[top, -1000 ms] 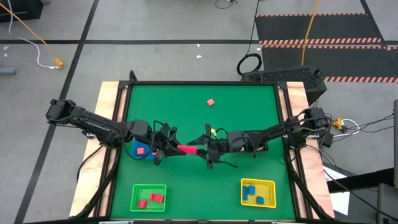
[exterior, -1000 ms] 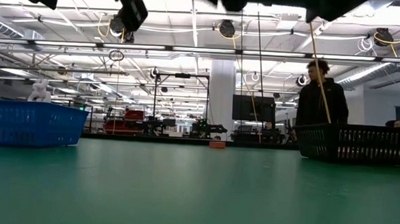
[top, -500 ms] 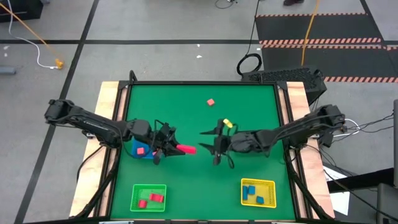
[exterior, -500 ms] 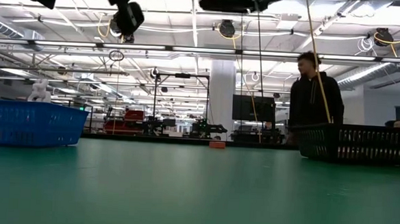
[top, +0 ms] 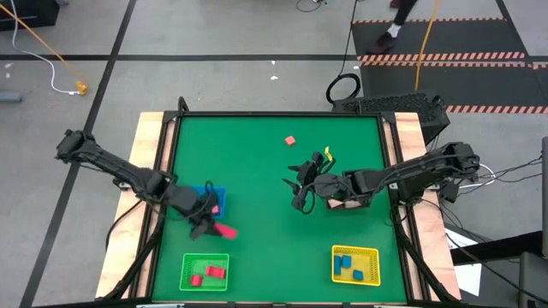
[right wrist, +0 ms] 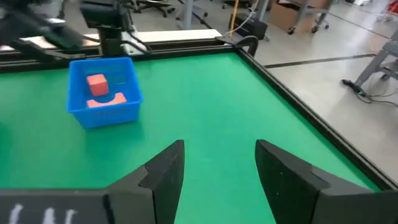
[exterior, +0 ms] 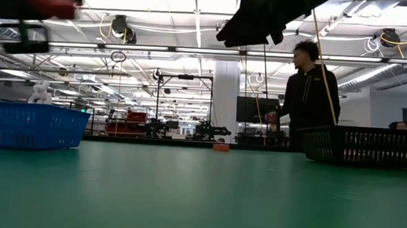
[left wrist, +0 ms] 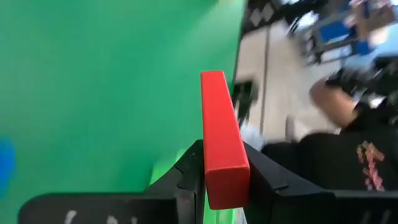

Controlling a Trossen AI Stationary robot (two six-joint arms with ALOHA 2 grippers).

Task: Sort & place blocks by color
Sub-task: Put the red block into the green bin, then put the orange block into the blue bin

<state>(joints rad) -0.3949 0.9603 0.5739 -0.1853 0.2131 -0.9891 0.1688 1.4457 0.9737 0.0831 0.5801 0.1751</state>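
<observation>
Your left gripper [top: 208, 224] behind the near-left tray [top: 205, 271], bar [top: 225, 230] between its fingers, another tray [top: 214, 198] just behind it, right gripper [top: 300, 182] mid-table, lone block [top: 290, 140] behind, third tray [top: 355, 263] near-right.

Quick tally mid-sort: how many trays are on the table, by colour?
Blue tray: 1
Green tray: 1
Yellow tray: 1
Black tray: 1, seen best in the low view
Total: 4
</observation>
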